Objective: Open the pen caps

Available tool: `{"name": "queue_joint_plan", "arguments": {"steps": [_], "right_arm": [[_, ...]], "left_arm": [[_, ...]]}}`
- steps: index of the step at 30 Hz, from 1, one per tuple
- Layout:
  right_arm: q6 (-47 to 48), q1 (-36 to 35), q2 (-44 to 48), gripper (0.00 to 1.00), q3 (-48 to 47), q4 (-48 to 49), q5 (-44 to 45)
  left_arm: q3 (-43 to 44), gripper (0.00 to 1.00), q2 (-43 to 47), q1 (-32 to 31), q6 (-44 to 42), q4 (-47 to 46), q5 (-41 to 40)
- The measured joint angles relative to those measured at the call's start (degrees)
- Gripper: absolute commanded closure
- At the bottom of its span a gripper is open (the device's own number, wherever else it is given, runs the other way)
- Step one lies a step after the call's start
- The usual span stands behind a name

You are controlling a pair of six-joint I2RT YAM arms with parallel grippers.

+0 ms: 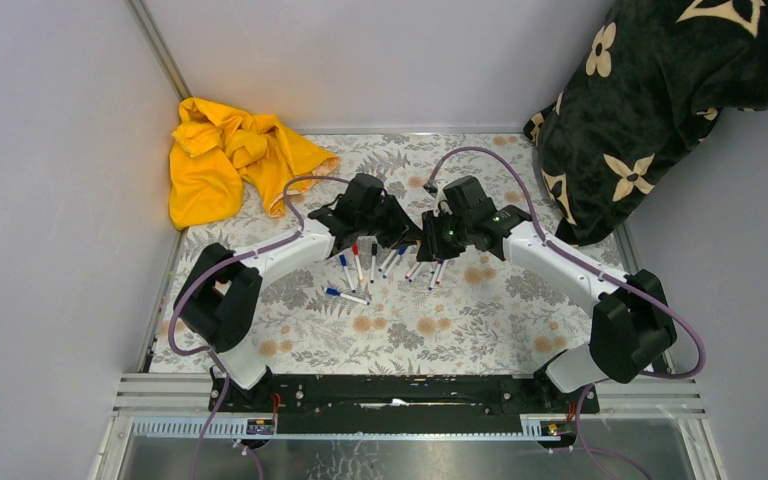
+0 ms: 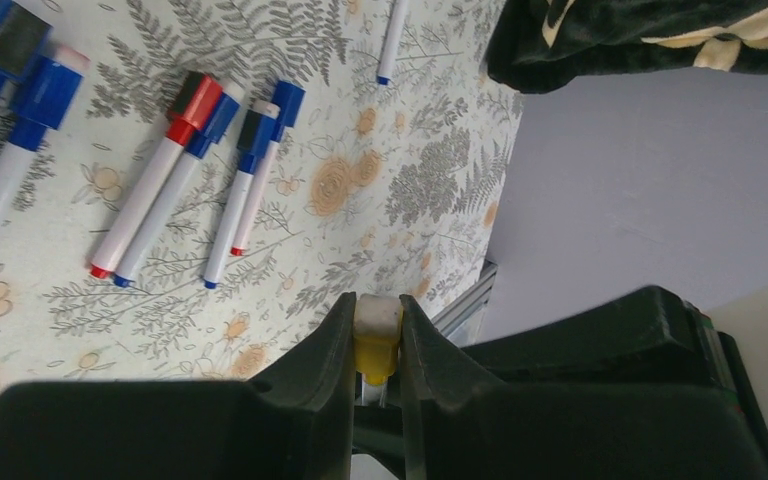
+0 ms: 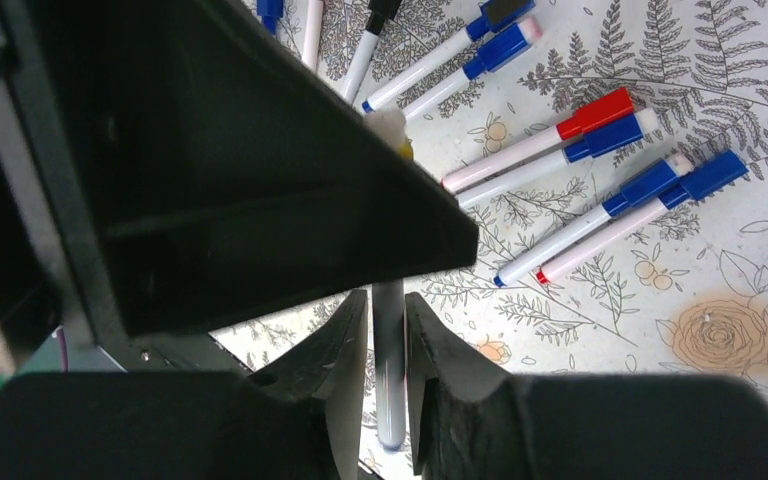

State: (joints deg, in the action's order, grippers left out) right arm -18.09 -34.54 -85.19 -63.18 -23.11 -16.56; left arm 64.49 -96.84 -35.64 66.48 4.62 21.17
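While left jaws clench the yellow cap point(image 2: 377, 345), your right jaws' hold on the barrel point(image 3: 390, 370) is unclear; slack, it falls among pens point(image 1: 359, 266) at six o'clock.

White pens point(image 2: 147, 185) lie flat, coloured caps point(image 2: 198, 98) on.

Desk point(image 1: 440, 330): covered by a pale sheet printed with grey ferns and orange-brown flowers.
Pens point(image 1: 390, 262): a loose scatter of slim white markers in the middle of the desk, most lying side by side, with blue or red caps point(image 2: 197, 100) on.
Lone pen point(image 1: 345, 295): blue-capped, lying crosswise at the near left of the scatter.
Yellow cloth point(image 1: 225, 160): crumpled in the far left corner.
Dark blanket point(image 1: 650, 110): black with cream flower shapes, heaped at the far right corner and spilling onto the desk.
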Motion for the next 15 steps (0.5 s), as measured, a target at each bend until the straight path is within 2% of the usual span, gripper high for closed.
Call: {"name": "queue_joint_plan", "arguments": {"steps": [4, 8, 15], "right_arm": [[-0.3, 0.0, -1.0, 0.75, 0.0, 1.2, 0.0], [-0.4, 0.0, -1.2, 1.00, -0.2, 1.3, 0.1], [0.0, 0.0, -1.2, 1.00, -0.3, 1.1, 1.0]], "left_arm": [[0.5, 0.94, 0.0, -0.4, 1.0, -0.2, 0.8], [0.7, 0.99, 0.0, -0.4, 1.2, -0.2, 0.9], [1.1, 1.00, 0.0, -0.3, 1.4, 0.4, -0.7]]}}
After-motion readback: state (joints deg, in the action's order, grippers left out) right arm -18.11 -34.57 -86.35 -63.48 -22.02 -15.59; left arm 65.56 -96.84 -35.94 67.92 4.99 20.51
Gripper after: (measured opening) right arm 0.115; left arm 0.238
